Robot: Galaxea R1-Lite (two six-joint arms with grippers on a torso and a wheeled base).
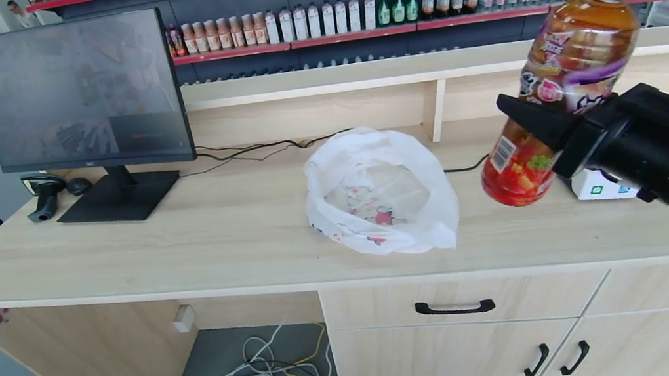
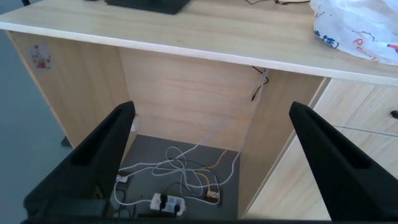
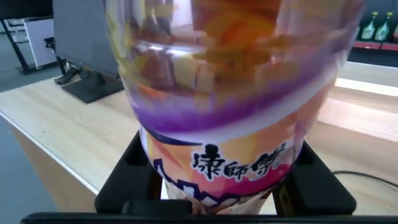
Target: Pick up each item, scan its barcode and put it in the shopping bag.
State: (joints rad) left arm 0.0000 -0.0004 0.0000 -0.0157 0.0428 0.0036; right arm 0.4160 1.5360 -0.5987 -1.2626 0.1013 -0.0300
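A: Where was the bottle point(image 1: 560, 74)?

B: It was tilted in the air over the counter point(image 1: 215, 232), just right of the shopping bag point(image 1: 426, 201). The right gripper point(image 1: 537, 124) was clamped round its lower body, near the barcode point(image 1: 504, 153).

A: How would it handle?

B: It was full, so probably heavy. The plastic was smooth, likely slippery but stiff. A mid-body hold seemed soundest.

A: And the left gripper point(image 2: 211, 155)?

B: It was spread wide, holding nothing, low before the counter.

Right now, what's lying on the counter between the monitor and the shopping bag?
In the head view, bare counter separates the monitor from the shopping bag; only thin black cables run along the back.
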